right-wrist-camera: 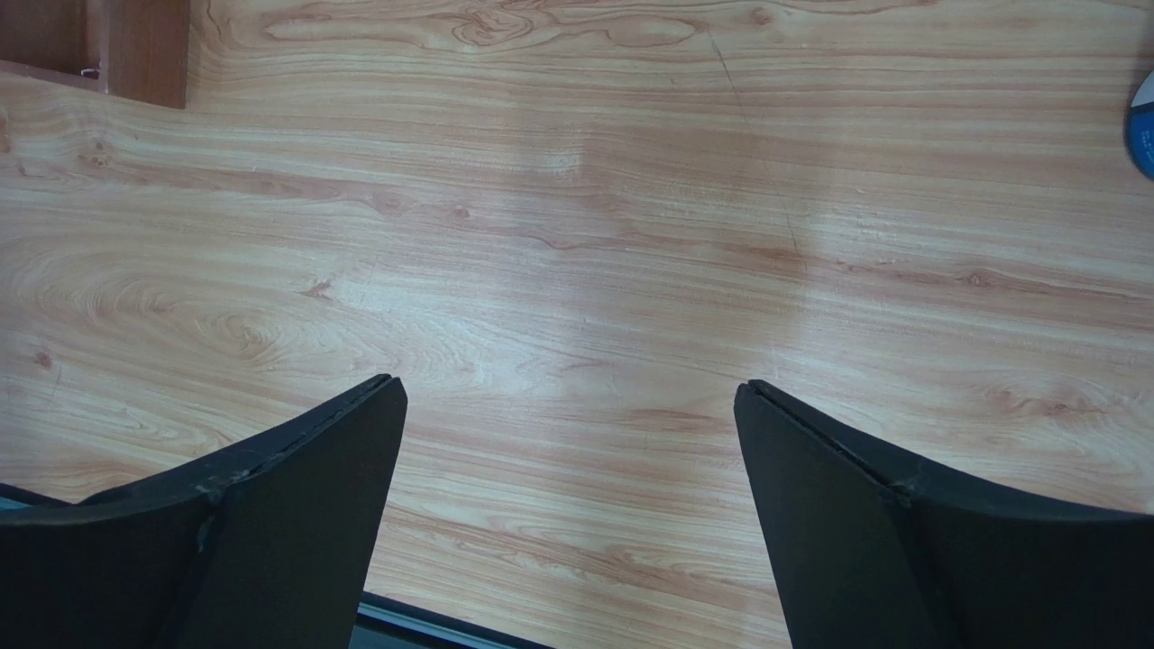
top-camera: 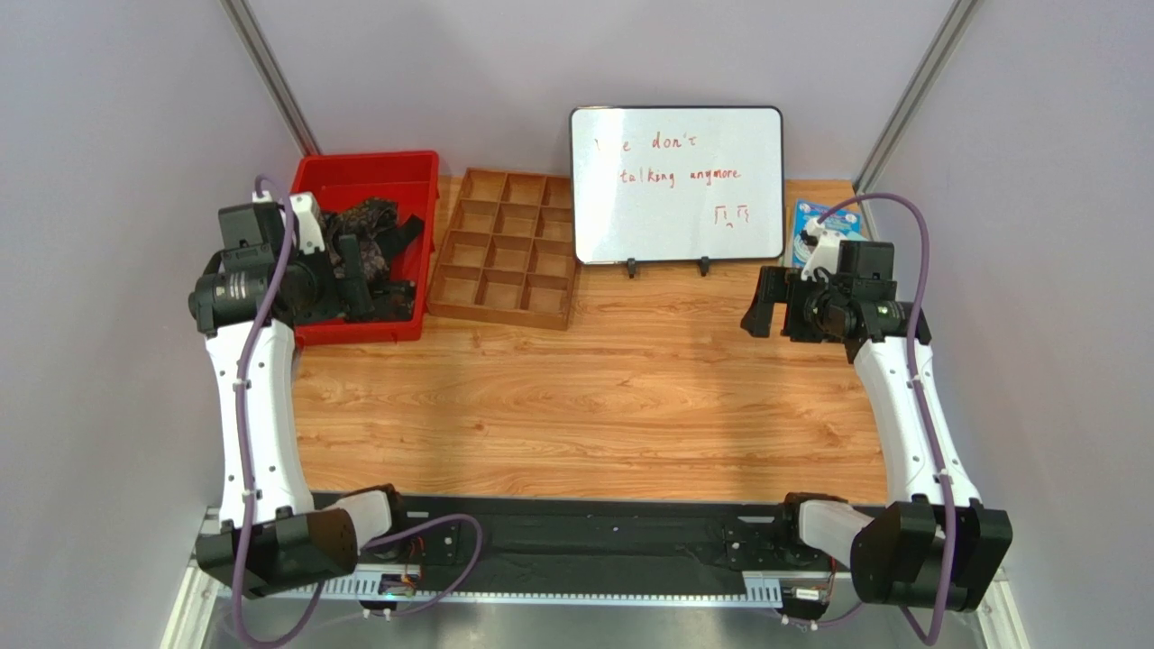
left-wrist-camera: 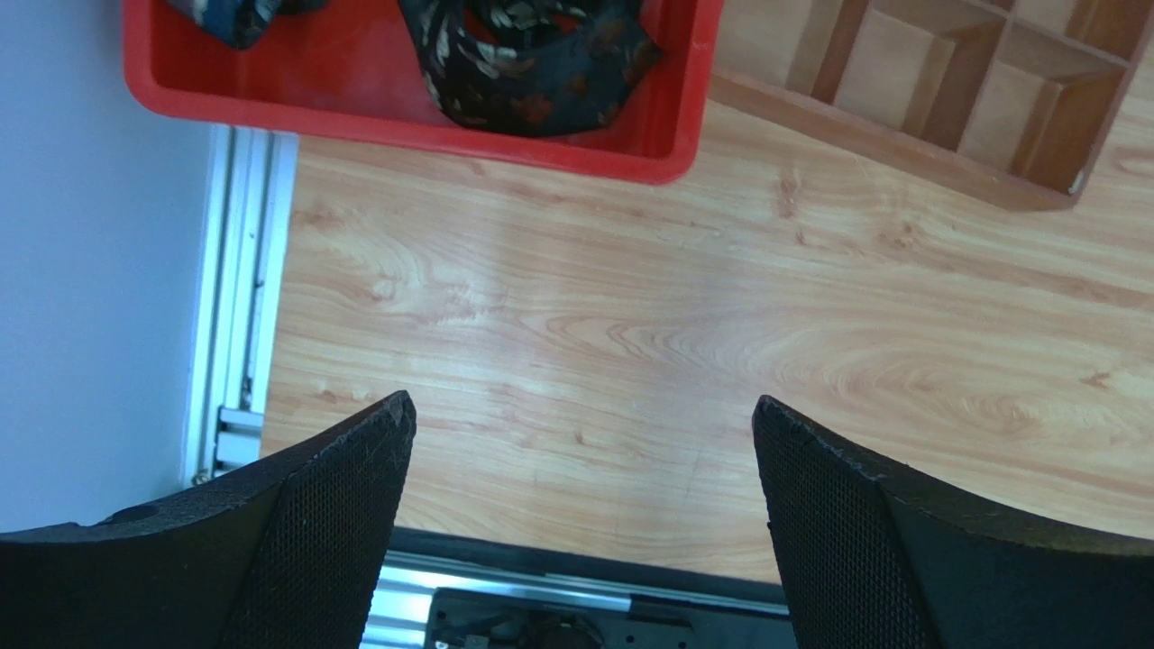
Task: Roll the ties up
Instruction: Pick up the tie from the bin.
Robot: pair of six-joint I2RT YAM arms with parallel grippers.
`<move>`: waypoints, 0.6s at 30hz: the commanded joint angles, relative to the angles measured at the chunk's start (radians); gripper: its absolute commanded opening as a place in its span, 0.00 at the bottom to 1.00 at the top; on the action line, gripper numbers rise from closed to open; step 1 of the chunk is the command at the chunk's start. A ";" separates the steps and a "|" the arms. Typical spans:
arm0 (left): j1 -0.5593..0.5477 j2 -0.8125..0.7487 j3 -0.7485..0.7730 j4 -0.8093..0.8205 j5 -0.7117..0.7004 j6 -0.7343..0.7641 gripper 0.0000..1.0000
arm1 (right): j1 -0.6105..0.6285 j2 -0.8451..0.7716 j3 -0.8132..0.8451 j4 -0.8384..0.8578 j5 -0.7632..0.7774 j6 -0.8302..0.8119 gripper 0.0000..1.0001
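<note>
Ties (top-camera: 383,221): crumpled in a dark heap inside the red bin (top-camera: 407,169), far left of the table (top-camera: 610,406).
Left gripper (left-wrist-camera: 583,413): jaws spread wide, holding nothing, raised over the bin's near side.
Right gripper (right-wrist-camera: 569,392): jaws wide apart, empty, above bare wood at the right.
Wooden tray (top-camera: 495,315): just right of the bin.
Whiteboard (top-camera: 675,183): upright at the far edge.
</note>
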 commanded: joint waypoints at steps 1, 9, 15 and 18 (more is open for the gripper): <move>0.003 0.146 0.158 0.039 -0.062 0.041 0.99 | 0.005 0.010 0.028 0.032 -0.025 0.007 1.00; 0.008 0.365 0.307 0.079 0.071 0.086 0.90 | 0.005 0.070 0.076 0.039 -0.036 0.018 1.00; 0.041 0.520 0.342 0.122 0.181 0.092 0.78 | 0.005 0.102 0.083 0.038 -0.039 0.027 1.00; 0.066 0.611 0.362 0.141 0.194 0.084 0.75 | 0.005 0.117 0.096 0.033 -0.030 0.026 1.00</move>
